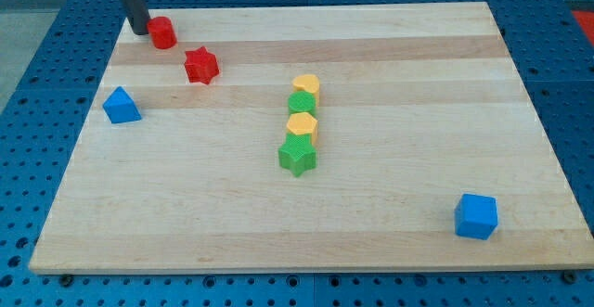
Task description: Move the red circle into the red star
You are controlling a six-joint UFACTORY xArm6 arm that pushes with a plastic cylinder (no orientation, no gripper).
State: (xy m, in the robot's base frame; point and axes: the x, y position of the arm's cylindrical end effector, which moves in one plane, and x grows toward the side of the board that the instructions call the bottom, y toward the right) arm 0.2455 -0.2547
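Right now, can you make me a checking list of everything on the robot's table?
Surface: wooden board, flat, on a blue dotted table.
Job's things: red circle near the view's top left; red star just down-right of it, a small gap between.
Clutter: blue triangle-like block; blue cube; middle column of yellow heart, green block, yellow block, green star.
Jaws: none; my tip is at the circle's left side.
Cables: nothing seen.
Surroundings: dark object at the view's top edge.
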